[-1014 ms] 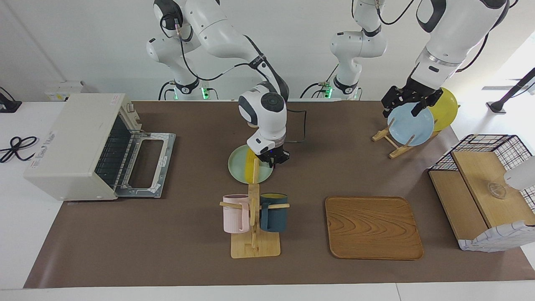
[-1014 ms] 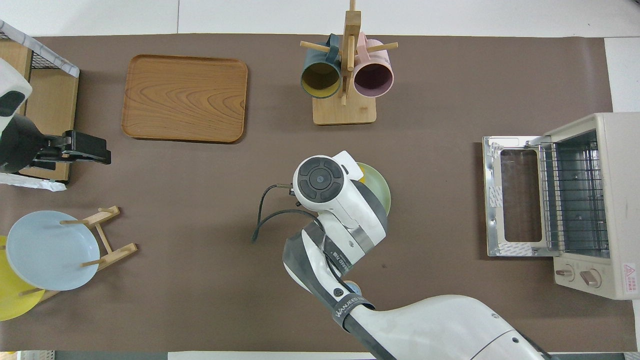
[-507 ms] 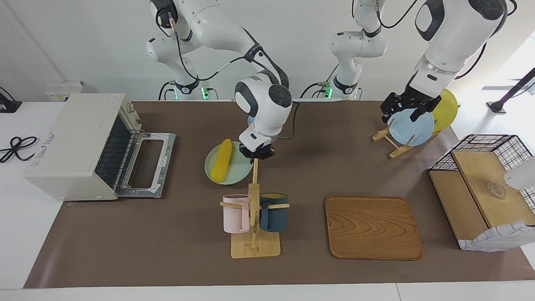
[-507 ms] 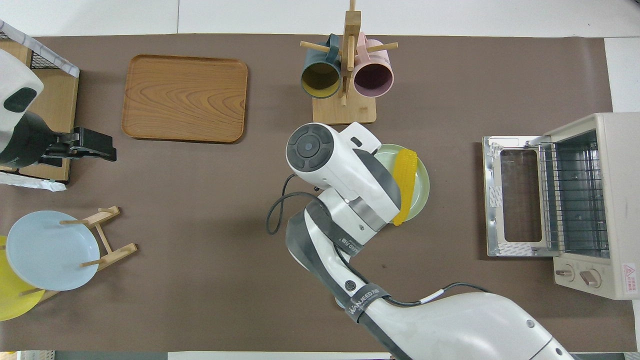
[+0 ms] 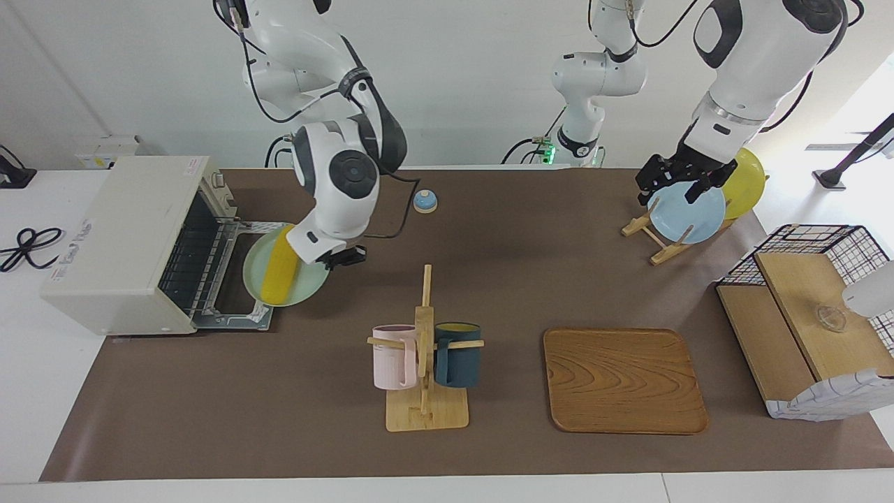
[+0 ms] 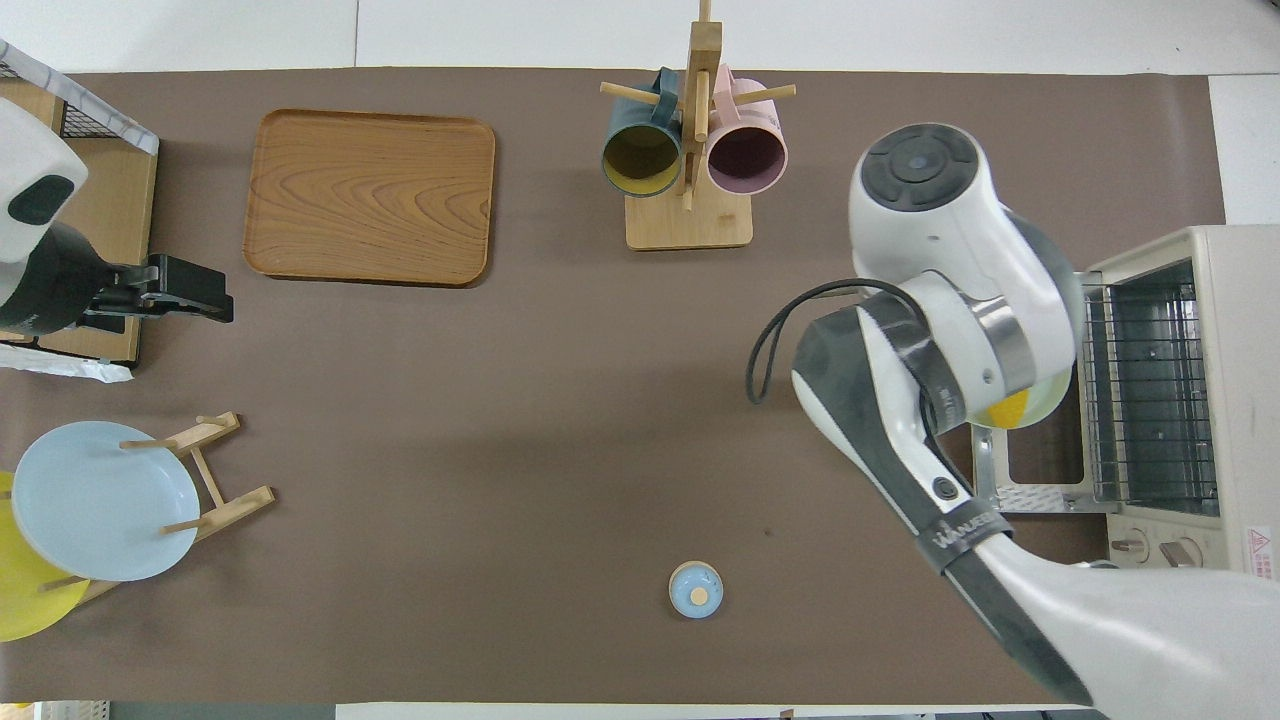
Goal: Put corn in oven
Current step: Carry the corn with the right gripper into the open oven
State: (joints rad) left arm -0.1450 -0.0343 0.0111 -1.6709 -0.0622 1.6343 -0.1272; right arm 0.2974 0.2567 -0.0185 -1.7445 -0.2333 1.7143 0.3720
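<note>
In the facing view, the right gripper (image 5: 343,257) is hanging over the open oven door (image 5: 244,276), its jaws pinching the edge of a pale green plate (image 5: 302,288) on the side turned away from the oven (image 5: 126,241). The corn (image 5: 278,274) is lying lengthwise on that plate, and plate and corn are being held in the air above the lowered door, just in front of the oven's wire rack (image 5: 185,255). The oven itself is sitting at the right arm's end of the counter (image 5: 279,419). A small blue bell (image 5: 424,201) is resting on the counter close to the robots. The left gripper (image 5: 681,178) is waiting over a light blue plate (image 5: 688,209) that is standing in a wooden plate rack (image 5: 646,234) with a yellow plate (image 5: 747,178); its jaws are wide open. A mug stand (image 5: 424,377) carrying a pink mug (image 5: 392,356) and a dark blue mug (image 5: 457,355) is standing farther from the robots, with a wooden tray (image 5: 624,381) beside it and a wire basket (image 5: 810,321) at the left arm's end.

In the overhead view, the right arm (image 6: 950,330) is covering most of the plate, and only a yellow tip of the corn (image 6: 1005,408) is peeking out just in front of the oven's rack (image 6: 1150,390). The left gripper (image 6: 175,300) is showing beside the basket (image 6: 90,200), with the tray (image 6: 370,195) and the mug stand (image 6: 690,150) farther from the robots.
</note>
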